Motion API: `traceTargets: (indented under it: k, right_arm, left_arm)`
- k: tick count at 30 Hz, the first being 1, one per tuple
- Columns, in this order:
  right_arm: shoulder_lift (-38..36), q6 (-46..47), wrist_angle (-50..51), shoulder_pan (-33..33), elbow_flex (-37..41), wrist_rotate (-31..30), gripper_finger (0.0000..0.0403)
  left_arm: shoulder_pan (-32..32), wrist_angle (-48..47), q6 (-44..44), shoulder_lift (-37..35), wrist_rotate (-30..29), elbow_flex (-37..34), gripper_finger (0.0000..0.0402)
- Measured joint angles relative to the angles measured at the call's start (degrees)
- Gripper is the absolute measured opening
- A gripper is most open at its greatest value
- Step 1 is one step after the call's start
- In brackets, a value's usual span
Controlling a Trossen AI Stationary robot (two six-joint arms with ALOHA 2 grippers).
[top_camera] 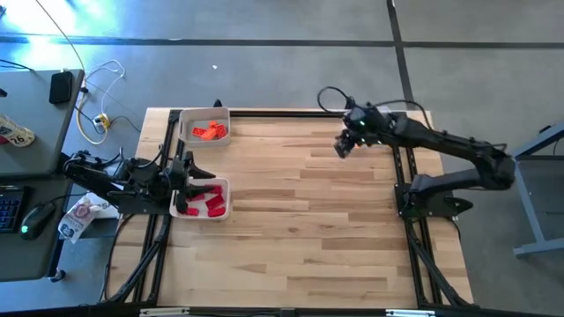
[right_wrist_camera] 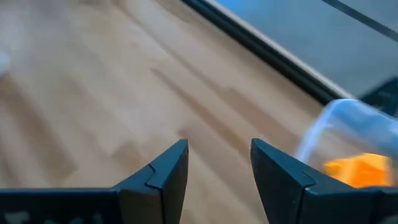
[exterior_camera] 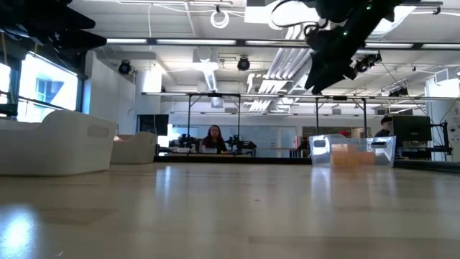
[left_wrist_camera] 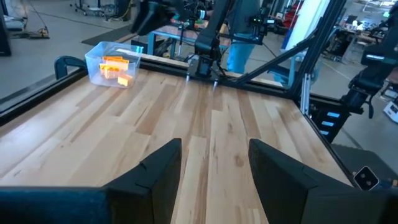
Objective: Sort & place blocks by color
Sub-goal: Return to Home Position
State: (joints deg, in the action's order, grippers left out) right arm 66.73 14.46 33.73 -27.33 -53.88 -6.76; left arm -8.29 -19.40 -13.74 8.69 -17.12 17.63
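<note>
Closest to the lens are my own dark fingers: the left gripper [left_wrist_camera: 214, 155] is spread wide with nothing between its fingers, and the right gripper [right_wrist_camera: 219, 155] is parted the same way and just as empty. My left arm sits folded at the left edge of the surface [top_camera: 317, 220], its fingers raised beside the near tray [top_camera: 229, 199] and aimed straight across towards the right edge. Red blocks [top_camera: 207, 204] lie in that tray, orange-red blocks [top_camera: 210, 132] lie in the second tray [top_camera: 229, 123] at the far left corner, and orange blocks [left_wrist_camera: 115, 67] sit in the clear tub [left_wrist_camera: 93, 70] near the far right corner. I see no block loose on the bare wood, so I judge the sorting done and only the retreat left. My right gripper hangs raised above the surface, tilted down, and what matters is that the tub lies just beside it on the side towards the right edge, the way my arm must fold back. I would keep height, fingers apart, until I am clear of the tub's rim.
</note>
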Motion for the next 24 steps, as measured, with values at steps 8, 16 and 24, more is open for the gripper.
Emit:
traceTargets:
  k: [8, 16, 24]
  right_arm:
    - [-14.57, -1.38, -13.4, 5.72, 14.37, 7.67, 0.0158]
    - [-25.03, -2.94, -30.12, 11.08, 27.75, 15.83, 0.0158]
    - [-31.01, -2.64, -36.56, 15.06, 34.82, 17.87, 0.0158]
  left_arm:
    - [0.0, 0.28, 0.48, 0.0, 2.38, 0.0, 0.0174]
    - [0.02, 10.86, 6.73, -0.48, 6.12, -5.03, 0.0174]
    - [0.0, 16.86, 7.55, -1.09, 9.18, -10.72, 0.0174]
